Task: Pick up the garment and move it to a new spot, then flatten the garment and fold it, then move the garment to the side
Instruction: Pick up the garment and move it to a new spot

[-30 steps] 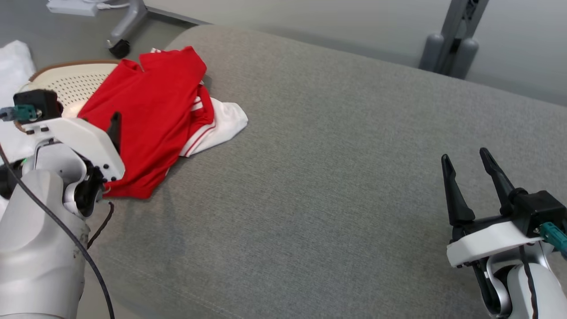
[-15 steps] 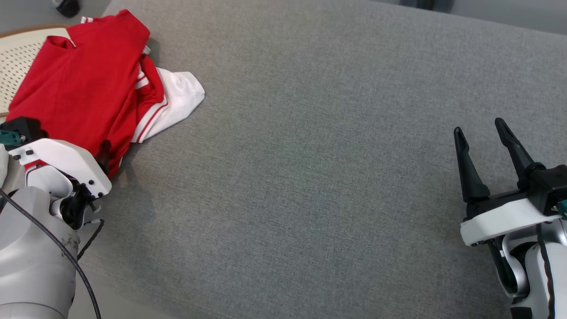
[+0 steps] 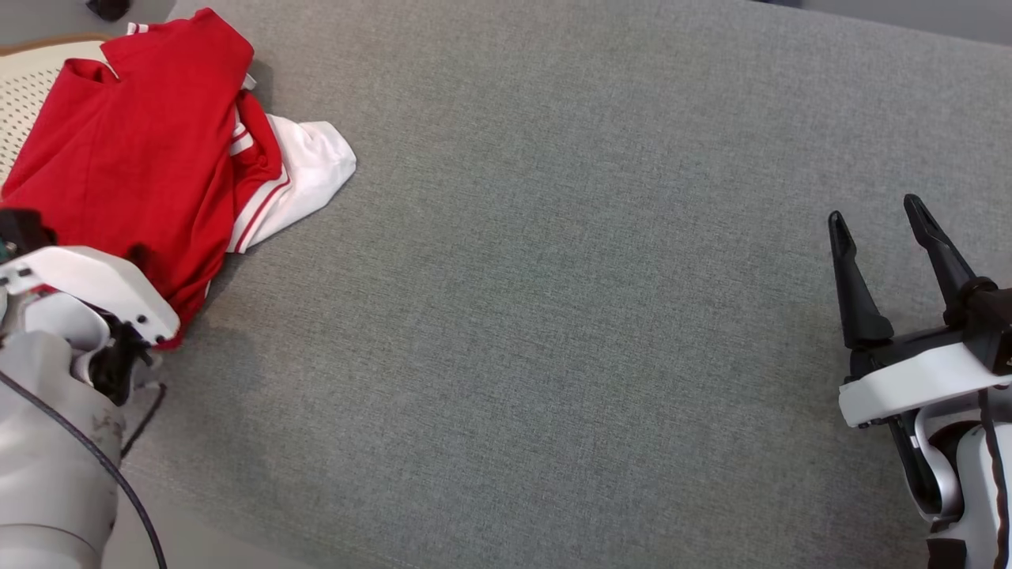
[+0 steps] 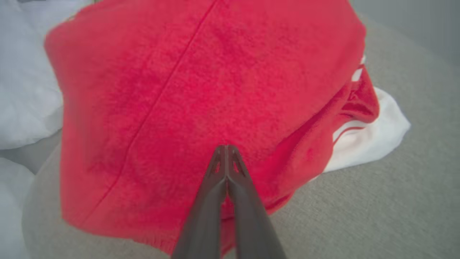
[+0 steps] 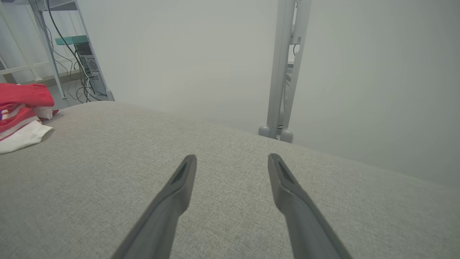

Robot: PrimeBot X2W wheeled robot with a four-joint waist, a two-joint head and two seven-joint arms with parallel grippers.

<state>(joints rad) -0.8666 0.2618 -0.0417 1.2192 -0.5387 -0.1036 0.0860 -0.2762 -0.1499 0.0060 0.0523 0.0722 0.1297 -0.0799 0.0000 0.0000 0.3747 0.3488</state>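
Observation:
The garment (image 3: 142, 158) is a crumpled red top with a white, red-striped part, lying at the far left of the grey cushioned surface (image 3: 553, 316). My left gripper (image 3: 142, 257) sits at its near edge, mostly hidden behind its white wrist housing. In the left wrist view the left gripper (image 4: 226, 147) has its fingers pressed together, tips in front of the red cloth of the garment (image 4: 215, 90). My right gripper (image 3: 871, 209) stands open over bare cushion at the far right, nothing between its fingers. The right wrist view shows the right gripper (image 5: 232, 157) open, with the garment (image 5: 21, 104) far off to the left.
A white perforated object (image 3: 32, 87) lies under the garment's left side. White cloth (image 4: 21, 90) lies beside the cushion's left edge. A grey metal stand (image 5: 284, 72) and a rack with cables (image 5: 79, 54) stand beyond the far edge.
The head camera has tilted, shifting the whole picture. My left gripper has gone from open to shut at the garment's near edge. The right gripper stays open.

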